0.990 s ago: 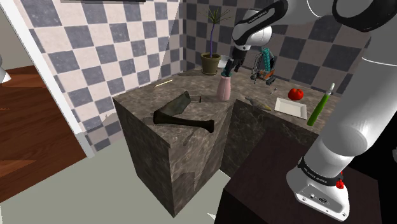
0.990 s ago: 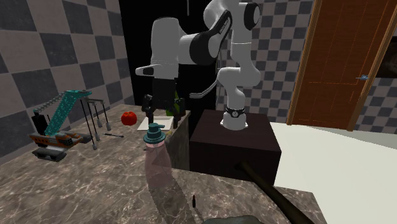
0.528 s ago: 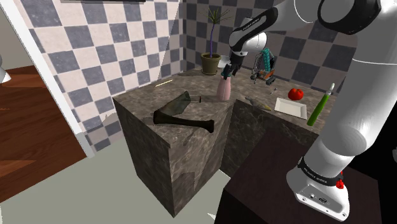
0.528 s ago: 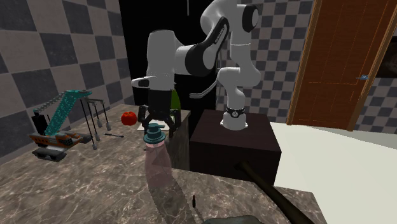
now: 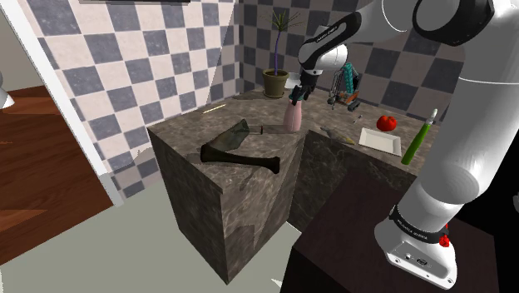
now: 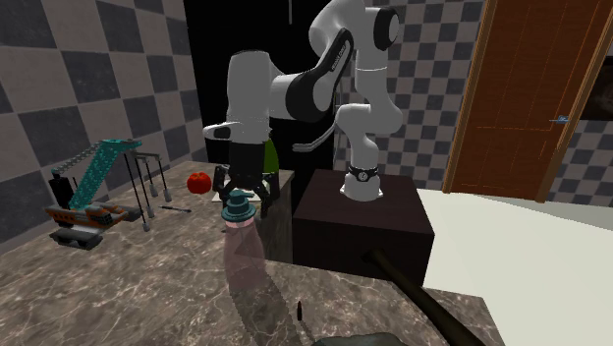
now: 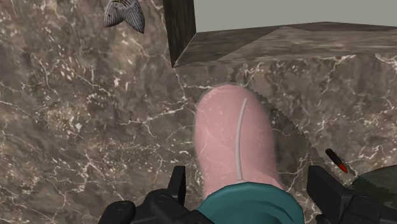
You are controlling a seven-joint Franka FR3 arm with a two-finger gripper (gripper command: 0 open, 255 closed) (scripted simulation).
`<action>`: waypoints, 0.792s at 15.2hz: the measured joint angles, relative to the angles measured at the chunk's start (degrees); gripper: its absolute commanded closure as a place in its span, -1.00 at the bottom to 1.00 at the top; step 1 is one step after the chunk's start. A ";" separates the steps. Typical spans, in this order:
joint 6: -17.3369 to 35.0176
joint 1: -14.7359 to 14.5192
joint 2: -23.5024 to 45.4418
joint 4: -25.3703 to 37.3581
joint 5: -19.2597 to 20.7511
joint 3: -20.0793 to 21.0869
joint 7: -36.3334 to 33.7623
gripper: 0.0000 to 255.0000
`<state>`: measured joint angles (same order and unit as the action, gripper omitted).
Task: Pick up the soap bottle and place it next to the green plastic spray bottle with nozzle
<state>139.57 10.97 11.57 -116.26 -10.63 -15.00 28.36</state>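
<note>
Soap bottle (image 7: 235, 140), pink, upright: gripper (image 7: 249, 181) spread astride its top; centre, lower slightly, then pinch firmly.

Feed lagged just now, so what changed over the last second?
The end effector came down from above the pink soap bottle and now straddles its teal cap, fingers open on either side. The bottle stays in the same spot on the marble counter; the green spray bottle has not moved.
</note>
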 measured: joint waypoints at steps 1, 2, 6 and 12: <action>0.00 0.00 0.00 0.00 0.00 0.00 0.00 1.00; 0.00 -0.01 -0.01 0.01 0.00 0.01 0.00 1.00; 0.00 0.00 0.00 0.01 -0.01 0.00 0.01 1.00; -0.35 -0.04 -0.26 0.09 0.16 -0.04 -0.14 1.00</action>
<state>139.23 10.93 11.31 -116.17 -10.47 -15.04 28.22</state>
